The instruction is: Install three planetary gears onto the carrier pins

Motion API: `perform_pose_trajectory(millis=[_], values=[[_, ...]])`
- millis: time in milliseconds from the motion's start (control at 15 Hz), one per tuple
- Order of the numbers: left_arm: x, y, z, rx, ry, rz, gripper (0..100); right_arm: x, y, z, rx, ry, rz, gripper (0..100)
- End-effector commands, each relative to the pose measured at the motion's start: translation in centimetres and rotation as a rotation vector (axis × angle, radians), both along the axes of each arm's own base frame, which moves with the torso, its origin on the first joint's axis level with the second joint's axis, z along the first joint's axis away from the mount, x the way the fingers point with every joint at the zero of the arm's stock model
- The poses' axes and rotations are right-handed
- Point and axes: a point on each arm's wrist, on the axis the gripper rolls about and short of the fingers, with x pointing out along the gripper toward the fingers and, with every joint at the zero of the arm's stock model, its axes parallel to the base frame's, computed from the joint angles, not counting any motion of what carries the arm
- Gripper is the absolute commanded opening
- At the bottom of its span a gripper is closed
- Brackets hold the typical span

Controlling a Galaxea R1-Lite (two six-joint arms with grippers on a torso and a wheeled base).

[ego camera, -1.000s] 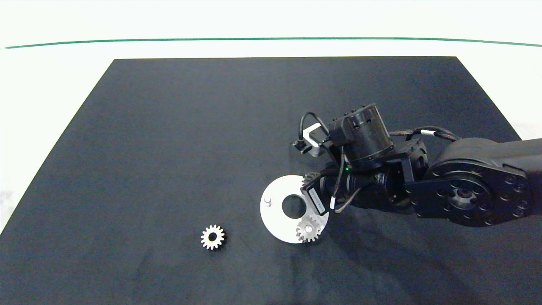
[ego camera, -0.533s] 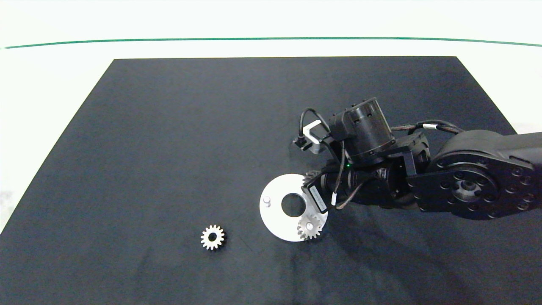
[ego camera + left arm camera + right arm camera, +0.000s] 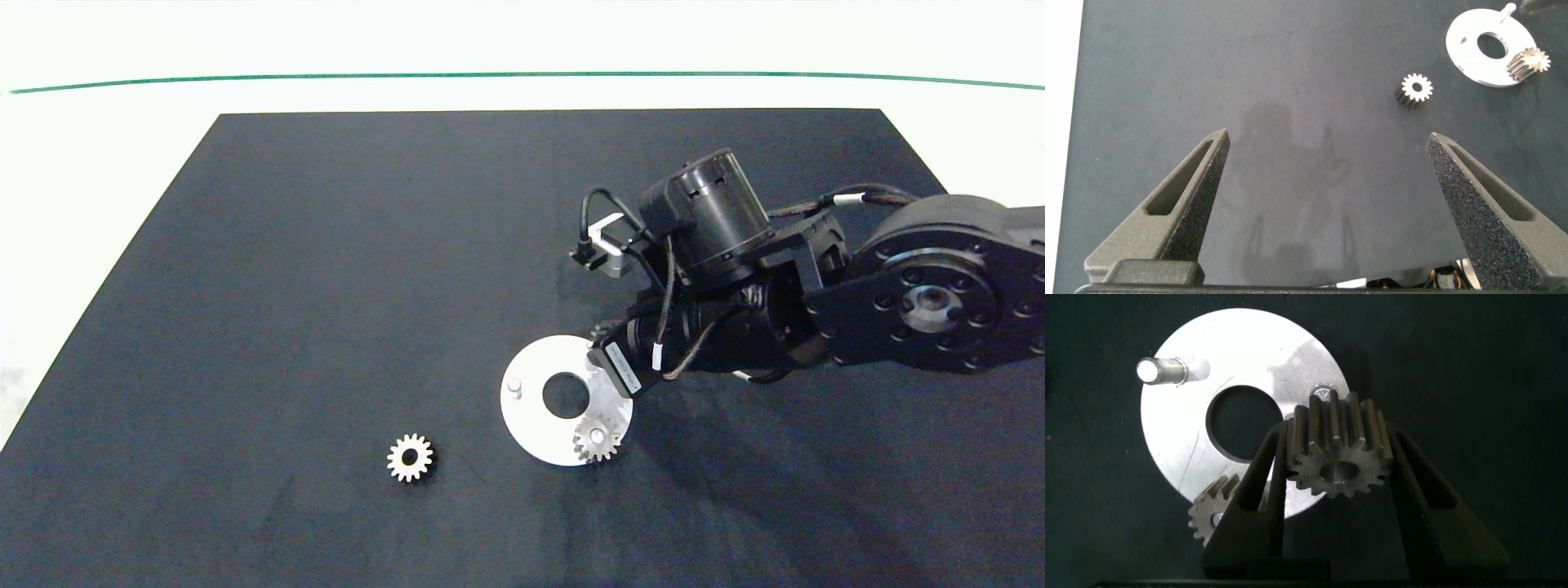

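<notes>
My right gripper (image 3: 1339, 437) is shut on a silvery planetary gear (image 3: 1341, 453), holding it just above the white disc (image 3: 1249, 355). A carrier pin tip (image 3: 1321, 393) shows right behind that gear. In the head view this gripper (image 3: 601, 347) hangs over the disc's (image 3: 535, 416) far right edge. A second gear (image 3: 598, 439) sits on the near pin. The left pin (image 3: 514, 385) stands bare. A third gear (image 3: 410, 457) lies flat on the mat, left of the disc. My left gripper (image 3: 1327, 204) is open above bare mat, well away from the loose gear (image 3: 1417, 86).
A black mat (image 3: 326, 269) covers the table, and white tabletop (image 3: 98, 163) with a green line runs around it. The bulky right arm (image 3: 922, 298) reaches in over the mat's right side.
The right arm's wrist and elbow have lifted and swung toward the far side. The held gear stays over the disc's far right edge. The loose gear has not moved.
</notes>
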Motion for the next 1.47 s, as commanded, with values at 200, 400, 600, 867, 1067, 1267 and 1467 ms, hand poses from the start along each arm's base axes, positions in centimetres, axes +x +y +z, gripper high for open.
perform_pose_trajectory(millis=[200,400,600,867,1067,1267,1467], values=[[0.1,0.0,0.1,0.001,0.007,-0.002,100,0.8,0.0,2.0,-0.016,0.035,0.002,16],[0.1,0.0,0.1,0.002,0.01,-0.002,100,1.5,-0.2,2.2,-0.055,0.099,0.001,16],[0.1,0.0,0.1,0.002,0.01,-0.002,100,1.9,0.3,2.4,-0.081,0.131,0.002,16],[0.1,0.0,0.1,0.001,0.005,-0.002,100,2.3,1.5,1.8,-0.087,0.136,0.019,16],[0.1,0.1,0.1,0.0,0.01,-0.017,100,1.8,1.9,2.0,-0.085,0.134,0.034,16],[0.1,0.1,0.1,0.0,0.01,-0.017,100,1.6,2.0,2.1,-0.089,0.127,0.038,16],[0.1,0.1,0.1,0.0,0.005,-0.017,100,1.6,1.9,1.9,-0.097,0.134,0.035,16]])
